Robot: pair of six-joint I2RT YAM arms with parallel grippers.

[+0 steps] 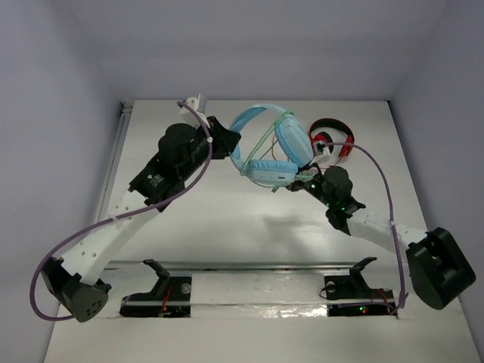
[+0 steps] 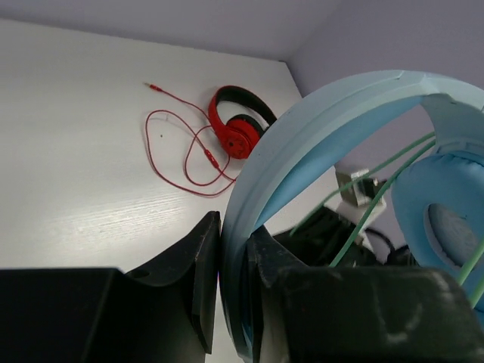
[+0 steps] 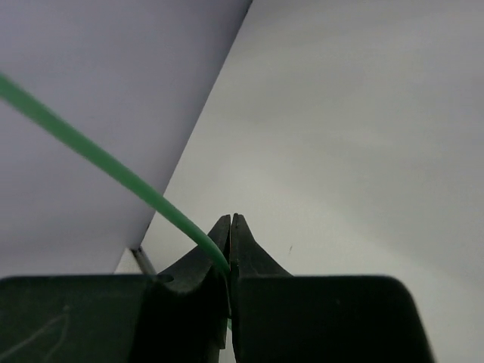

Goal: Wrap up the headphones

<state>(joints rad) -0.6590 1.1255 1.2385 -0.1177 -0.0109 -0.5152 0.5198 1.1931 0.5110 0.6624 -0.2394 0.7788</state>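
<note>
Light blue headphones (image 1: 268,144), held up above the table (image 1: 227,227) at its far middle. Headband (image 2: 302,128) clamped edge-on in the left gripper (image 2: 234,265), arching up and right from the fingers. Pale green cable (image 3: 98,155) pinched between the shut right gripper (image 3: 230,231) fingers, running taut up and left. Probably next: winding by the right arm, the nearer one. Well apart on the table, the red headphones (image 2: 238,125).

Headphones (image 1: 291,142): light blue, over-ear, oval earcups; above bench (image 1: 227,227), far centre. Headband (image 2: 318,113) clamped by left end effector (image 2: 233,249); pale green cable (image 3: 98,157) strung across, pinched by right end effector (image 3: 230,227).
</note>
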